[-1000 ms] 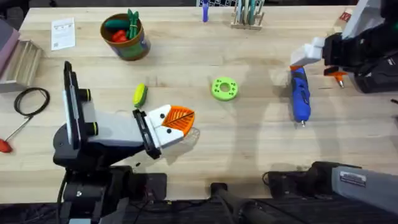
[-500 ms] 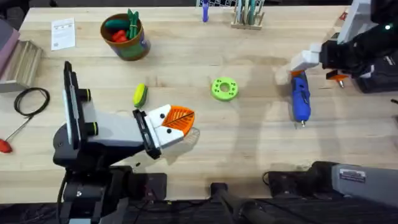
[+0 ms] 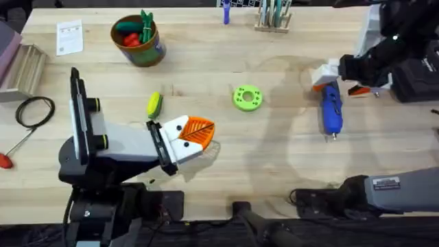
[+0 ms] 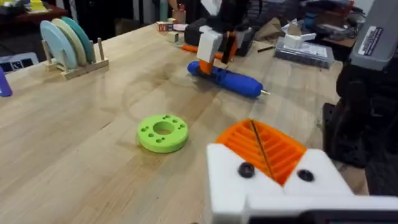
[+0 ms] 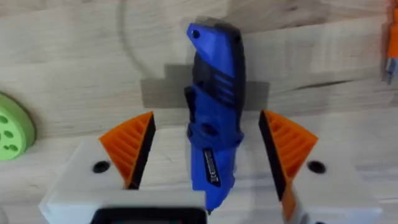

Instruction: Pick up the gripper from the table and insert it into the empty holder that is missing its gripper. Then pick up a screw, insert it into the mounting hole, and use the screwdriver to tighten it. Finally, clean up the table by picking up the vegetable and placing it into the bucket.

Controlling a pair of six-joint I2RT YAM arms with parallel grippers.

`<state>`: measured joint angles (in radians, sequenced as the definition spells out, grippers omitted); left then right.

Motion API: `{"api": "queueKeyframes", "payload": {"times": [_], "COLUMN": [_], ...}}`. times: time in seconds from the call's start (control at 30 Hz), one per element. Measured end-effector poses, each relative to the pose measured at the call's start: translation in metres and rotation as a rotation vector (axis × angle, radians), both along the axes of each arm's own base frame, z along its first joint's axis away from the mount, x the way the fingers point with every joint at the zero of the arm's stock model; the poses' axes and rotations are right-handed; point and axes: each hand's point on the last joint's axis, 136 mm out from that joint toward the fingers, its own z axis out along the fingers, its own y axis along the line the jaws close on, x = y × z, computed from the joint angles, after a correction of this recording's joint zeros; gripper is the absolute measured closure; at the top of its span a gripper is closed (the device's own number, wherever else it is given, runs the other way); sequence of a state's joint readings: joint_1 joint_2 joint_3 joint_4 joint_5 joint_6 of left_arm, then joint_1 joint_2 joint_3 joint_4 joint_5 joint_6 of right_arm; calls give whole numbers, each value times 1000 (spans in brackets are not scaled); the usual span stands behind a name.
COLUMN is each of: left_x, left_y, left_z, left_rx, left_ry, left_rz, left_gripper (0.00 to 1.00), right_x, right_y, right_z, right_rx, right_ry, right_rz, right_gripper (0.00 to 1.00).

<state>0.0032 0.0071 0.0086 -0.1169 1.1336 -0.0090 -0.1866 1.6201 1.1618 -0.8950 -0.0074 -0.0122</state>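
Right wrist view: right gripper spread wide, orange pads either side of screwdriver, not touching it. Screwdriver flat on table, body between fingers. Green disc left of screwdriver. Left gripper beyond disc, pads together, holding nothing.

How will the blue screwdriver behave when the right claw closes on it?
The screwdriver looks like rigid plastic, so probably no flex. Its rounded body could roll or twist between the open right claw's pads. Gripped near the rear, the bit end may sag.
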Motion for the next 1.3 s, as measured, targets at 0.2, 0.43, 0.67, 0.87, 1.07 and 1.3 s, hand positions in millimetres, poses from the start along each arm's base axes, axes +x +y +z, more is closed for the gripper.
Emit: {"api": "queueKeyframes", "payload": {"times": [0.2, 0.43, 0.67, 0.87, 1.07, 1.3], "left_x": [0, 0, 0, 0, 0, 0], "left_y": [0, 0, 0, 0, 0, 0], "left_z": [0, 0, 0, 0, 0, 0], "left_rx": [0, 0, 0, 0, 0, 0], "left_ry": [0, 0, 0, 0, 0, 0], "left_rz": [0, 0, 0, 0, 0, 0], "left_gripper": [996, 996, 996, 996, 996, 996], "right_x": [5, 11, 4, 5, 6, 7], "right_y": [-2, -6, -12, -13, -13, -15], "right_z": [-17, -28, -42, -42, -42, -42], "right_rx": [1, -21, -55, -59, -59, -67], "right_ry": [28, 23, 33, 26, 24, 17], "right_rz": [3, 5, -10, -15, -15, -16], "right_gripper": [10, 10, 10, 20, 47, 722]}}
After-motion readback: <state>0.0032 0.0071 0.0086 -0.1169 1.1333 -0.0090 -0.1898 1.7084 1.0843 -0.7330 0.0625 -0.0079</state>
